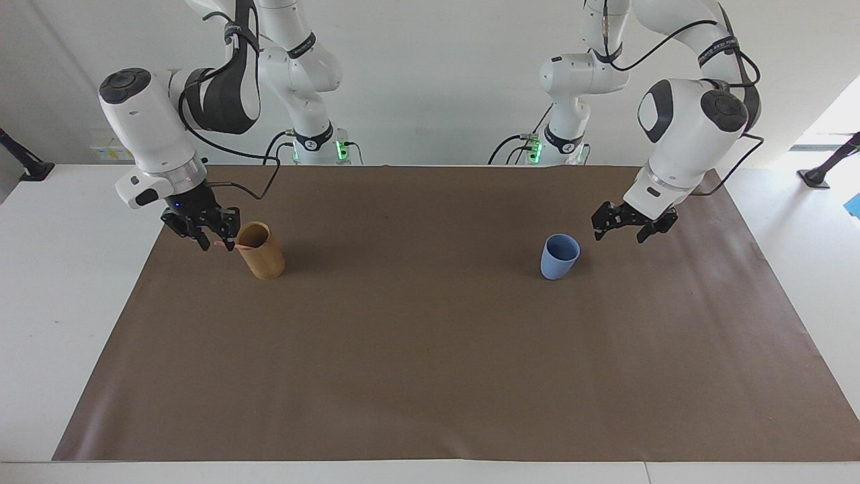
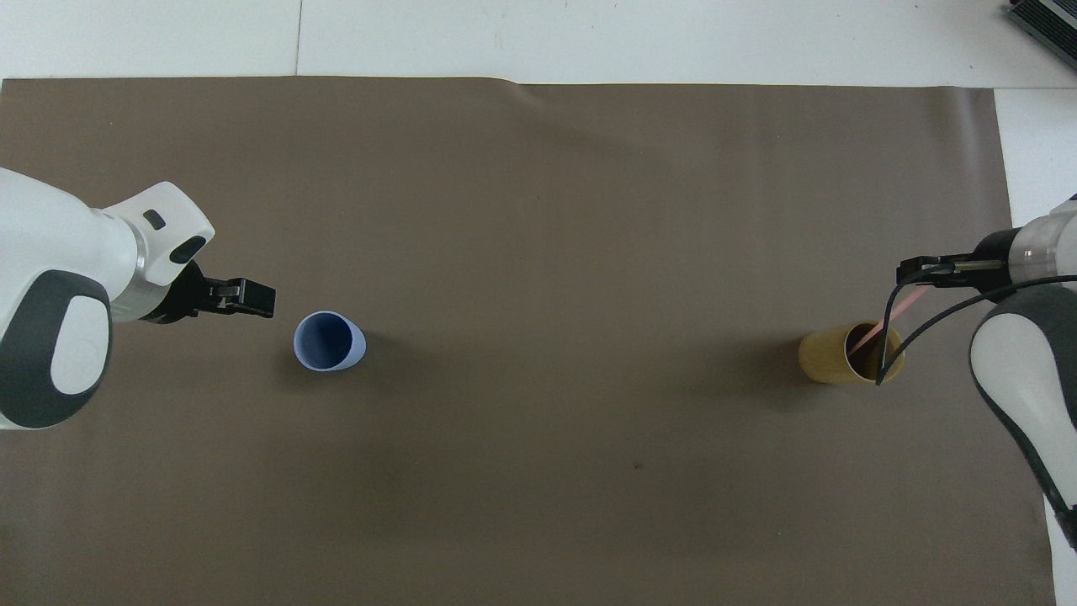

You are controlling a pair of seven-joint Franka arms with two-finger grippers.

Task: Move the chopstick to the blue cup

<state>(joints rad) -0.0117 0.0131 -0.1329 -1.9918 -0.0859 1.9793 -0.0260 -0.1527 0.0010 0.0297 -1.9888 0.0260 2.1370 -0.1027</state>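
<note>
A pale pink chopstick [image 1: 222,245] [image 2: 879,328] leans in the tan cup [image 1: 261,252] [image 2: 833,358] at the right arm's end of the table, its upper end sticking out past the rim. My right gripper [image 1: 217,245] [image 2: 909,273] hangs at that upper end with a finger on each side. A gap still shows between them, but it is closing. The blue cup [image 1: 559,255] [image 2: 328,341] stands upright toward the left arm's end. My left gripper [image 1: 619,236] [image 2: 248,296] hovers open just beside it, holding nothing.
A brown mat [image 1: 430,370] covers most of the table, with white table surface [image 1: 67,269] showing around it. A cable [image 2: 892,337] from the right wrist loops over the tan cup. A dark object [image 2: 1047,21] sits off the mat at one corner.
</note>
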